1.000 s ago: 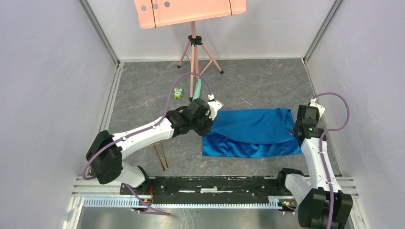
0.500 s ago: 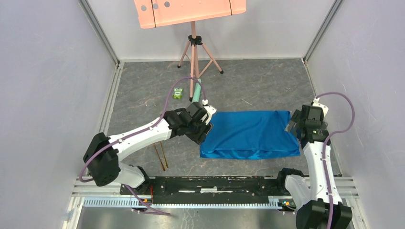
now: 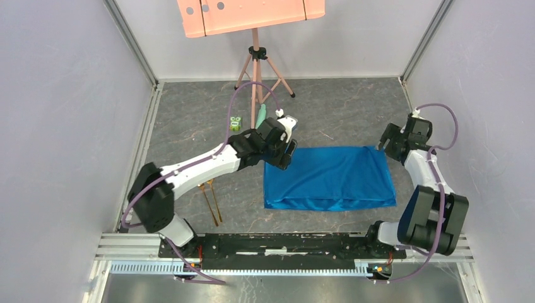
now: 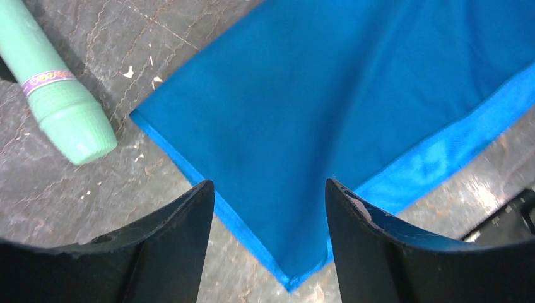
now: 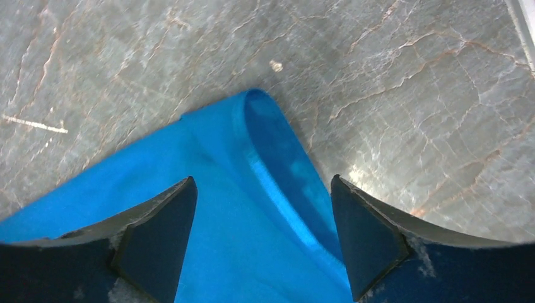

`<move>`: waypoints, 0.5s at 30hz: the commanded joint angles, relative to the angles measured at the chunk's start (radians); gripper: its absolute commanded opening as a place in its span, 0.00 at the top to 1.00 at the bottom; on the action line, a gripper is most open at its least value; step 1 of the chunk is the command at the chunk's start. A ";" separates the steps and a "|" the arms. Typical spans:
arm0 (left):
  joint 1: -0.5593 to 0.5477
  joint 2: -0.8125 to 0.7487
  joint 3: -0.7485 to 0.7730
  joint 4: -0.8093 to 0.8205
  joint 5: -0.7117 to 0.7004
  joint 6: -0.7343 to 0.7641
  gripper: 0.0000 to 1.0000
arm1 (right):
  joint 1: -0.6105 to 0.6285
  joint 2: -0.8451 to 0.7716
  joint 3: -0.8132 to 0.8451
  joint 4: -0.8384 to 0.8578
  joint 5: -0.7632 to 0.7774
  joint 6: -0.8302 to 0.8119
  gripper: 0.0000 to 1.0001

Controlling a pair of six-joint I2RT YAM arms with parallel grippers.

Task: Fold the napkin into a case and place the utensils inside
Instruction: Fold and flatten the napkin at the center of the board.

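- napkin (image 3: 328,178) (image 4: 303,107) (image 5: 208,252): bright blue cloth, folded over into a wide rectangle, flat on the table (image 3: 353,107), right of centre and nearer the near edge than the far one. Lower layer showing as a shinier strip along the near side. Not yet a narrow case.
- utensils (image 3: 211,202): two thin gold pieces, side by side on the table, left of the napkin and apart from it, toward the near-left corner. Fork from spoon: cannot tell.
- left pincer (image 3: 285,154) (image 4: 268,189): released, grasping nothing, poised over the napkin's far-left corner. Dark fingers (image 4: 176,240) spread wide, blue cloth in the gap below them.
- right pincer (image 3: 386,144) (image 5: 262,189): released, grasping nothing, over the napkin's far-right corner. Fingers (image 5: 158,233) spread either side of the looped fold there.
- pale green tube (image 3: 260,116) (image 4: 60,95): lying on the table just beyond the left pincer, apart from the napkin.
- small green toy (image 3: 235,124): beside the tube, on its left.
- pink tripod (image 3: 255,69): standing at the far edge, middle.
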 commanded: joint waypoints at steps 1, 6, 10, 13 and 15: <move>0.035 0.119 0.082 0.102 0.009 -0.083 0.29 | -0.099 0.070 0.025 0.164 -0.158 -0.021 0.18; 0.059 0.219 0.114 0.113 0.018 -0.091 0.32 | -0.126 0.181 0.038 0.223 -0.312 -0.049 0.31; 0.079 0.258 0.114 0.122 0.024 -0.095 0.34 | -0.126 0.246 0.035 0.248 -0.367 -0.057 0.36; 0.084 0.266 0.103 0.128 0.015 -0.090 0.35 | -0.126 0.259 0.027 0.269 -0.377 -0.049 0.41; 0.085 0.275 0.092 0.134 0.009 -0.082 0.35 | -0.126 0.264 0.029 0.285 -0.359 -0.047 0.47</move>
